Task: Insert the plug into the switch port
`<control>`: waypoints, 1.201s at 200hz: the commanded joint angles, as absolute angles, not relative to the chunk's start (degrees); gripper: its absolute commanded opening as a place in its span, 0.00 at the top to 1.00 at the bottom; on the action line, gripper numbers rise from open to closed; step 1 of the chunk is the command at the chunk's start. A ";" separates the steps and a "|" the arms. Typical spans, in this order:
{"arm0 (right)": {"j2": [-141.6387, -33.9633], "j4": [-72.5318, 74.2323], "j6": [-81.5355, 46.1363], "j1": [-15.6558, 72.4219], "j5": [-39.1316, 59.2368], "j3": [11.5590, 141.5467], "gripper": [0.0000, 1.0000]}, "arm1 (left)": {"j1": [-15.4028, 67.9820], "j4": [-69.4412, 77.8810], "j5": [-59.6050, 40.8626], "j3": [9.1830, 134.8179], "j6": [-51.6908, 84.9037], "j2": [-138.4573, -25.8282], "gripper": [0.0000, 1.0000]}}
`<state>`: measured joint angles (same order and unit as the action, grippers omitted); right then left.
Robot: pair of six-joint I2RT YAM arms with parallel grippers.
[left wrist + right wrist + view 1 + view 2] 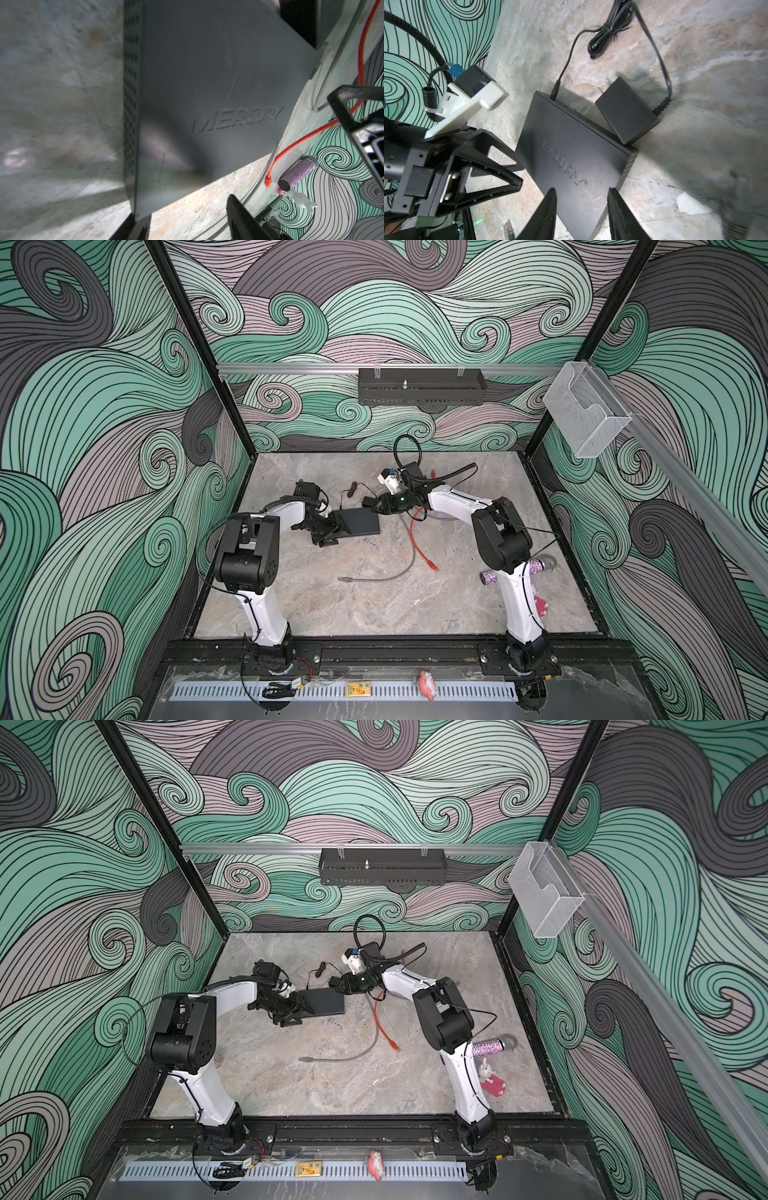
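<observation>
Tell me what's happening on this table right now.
Both arms are working at the black switch, which lies flat on the table. The left tool is at its left end, jaws apart, seemingly steadying it. The right tool hovers open over its far right corner, holding nothing. The barrel plug of the adapter appears seated in the switch's edge. An orange cable and a grey cable lie loose nearby.

- The left arm (286, 510) rises from its base, bends at a high elbow, and its white forearm reaches inward, low over the worktop (374, 605).
- The left pincer (338, 531) points toward the middle, jaws standing apart.
- The right arm (449, 499) is bent likewise, reaching inward and farther back.
- The right pincer (581, 190) angles downward, jaws parted, facing the left one without touching it.
</observation>
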<state>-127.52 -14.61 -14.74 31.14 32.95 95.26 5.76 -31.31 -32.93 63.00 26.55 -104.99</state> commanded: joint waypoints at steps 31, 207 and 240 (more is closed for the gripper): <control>-115.72 -17.99 -9.77 30.54 27.90 86.89 0.58 | 5.98 -34.02 -31.58 63.24 26.16 -99.73 0.38; -99.21 -24.94 -2.54 49.26 20.39 66.55 0.60 | -3.77 -33.39 -33.00 51.99 32.48 -82.83 0.33; -100.36 -26.32 0.25 54.41 16.90 66.73 0.60 | -6.26 -32.95 -34.22 50.56 32.02 -81.92 0.33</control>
<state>-98.78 -23.18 -3.14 51.81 21.15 66.85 -4.60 -32.77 -32.51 50.92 31.88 -83.24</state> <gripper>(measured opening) 0.396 0.668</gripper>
